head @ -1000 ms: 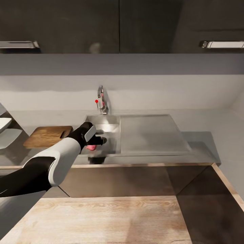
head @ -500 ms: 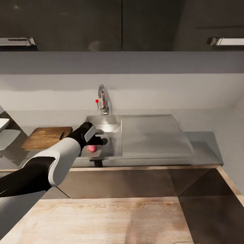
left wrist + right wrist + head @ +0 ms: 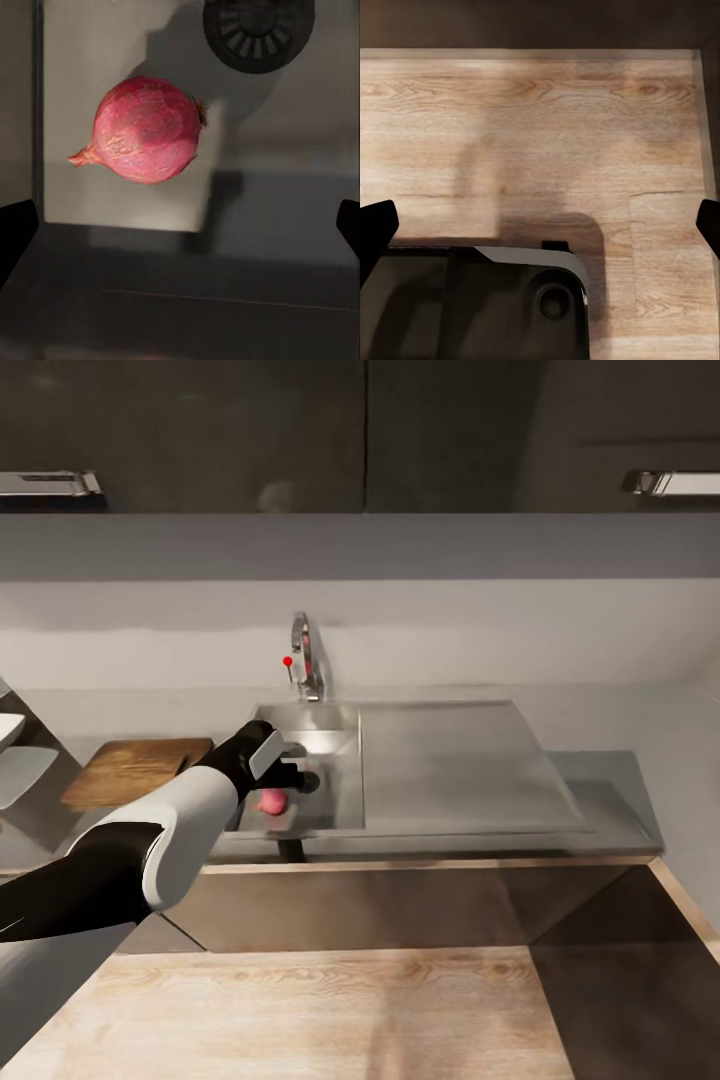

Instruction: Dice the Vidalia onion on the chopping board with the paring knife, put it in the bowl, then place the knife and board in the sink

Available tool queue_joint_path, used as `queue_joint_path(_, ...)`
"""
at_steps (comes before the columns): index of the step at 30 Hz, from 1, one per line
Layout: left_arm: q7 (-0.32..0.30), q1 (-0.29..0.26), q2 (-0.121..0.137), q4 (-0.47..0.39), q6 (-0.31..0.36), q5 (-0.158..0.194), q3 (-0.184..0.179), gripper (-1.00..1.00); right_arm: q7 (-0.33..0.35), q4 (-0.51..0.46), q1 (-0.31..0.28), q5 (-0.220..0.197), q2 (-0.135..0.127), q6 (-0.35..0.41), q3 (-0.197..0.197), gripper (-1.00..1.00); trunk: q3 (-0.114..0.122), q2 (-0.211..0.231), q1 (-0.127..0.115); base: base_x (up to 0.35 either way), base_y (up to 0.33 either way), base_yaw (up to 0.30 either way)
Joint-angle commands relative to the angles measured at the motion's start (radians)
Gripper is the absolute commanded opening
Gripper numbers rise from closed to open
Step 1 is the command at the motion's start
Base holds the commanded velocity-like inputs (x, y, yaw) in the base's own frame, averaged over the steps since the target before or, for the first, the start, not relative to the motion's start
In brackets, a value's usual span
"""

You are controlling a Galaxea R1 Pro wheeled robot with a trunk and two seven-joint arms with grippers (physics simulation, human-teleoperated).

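The pinkish-red Vidalia onion [image 3: 272,801] lies on the floor of the steel sink [image 3: 335,720], near the front left of the basin. In the left wrist view the onion [image 3: 146,129] rests beside the dark drain [image 3: 257,30]. My left gripper [image 3: 298,773] hangs just above the onion, open, with its fingertips [image 3: 15,232] spread wide and not touching it. The chopping board [image 3: 130,770] lies on the countertop [image 3: 600,770] left of the sink. A white bowl [image 3: 8,728] is cut off at the left edge. The paring knife is out of view. My right gripper [image 3: 540,225] is open over the wooden floor.
A curved chrome tap [image 3: 305,655] with a red dot stands behind the basin. The flat drainboard [image 3: 460,760] stretches to the right of it. Dark wall cabinets [image 3: 360,435] hang above. The robot's dark base [image 3: 472,307] sits on the light wood floor [image 3: 547,112].
The head camera has shifted slightly, so the whole scene sits a little differently in the picture. The left gripper stays open above the onion in the basin.
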Motion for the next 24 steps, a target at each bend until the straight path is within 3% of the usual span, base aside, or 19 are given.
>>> queue_joint_path(1,0.010,0.000,0.000,-0.001,0.002,0.010,0.002,1.00,-0.004,-0.002,0.000,0.011,0.001,-0.001,-0.004,1.00,-0.002,-0.002,0.001,0.169,0.045,0.000)
queue_joint_path(24,0.010,0.005,0.000,-0.002,0.002,0.009,0.002,1.00,-0.004,-0.002,0.000,0.011,0.001,0.000,-0.004,1.00,-0.004,-0.002,0.001,0.025,0.004,0.000)
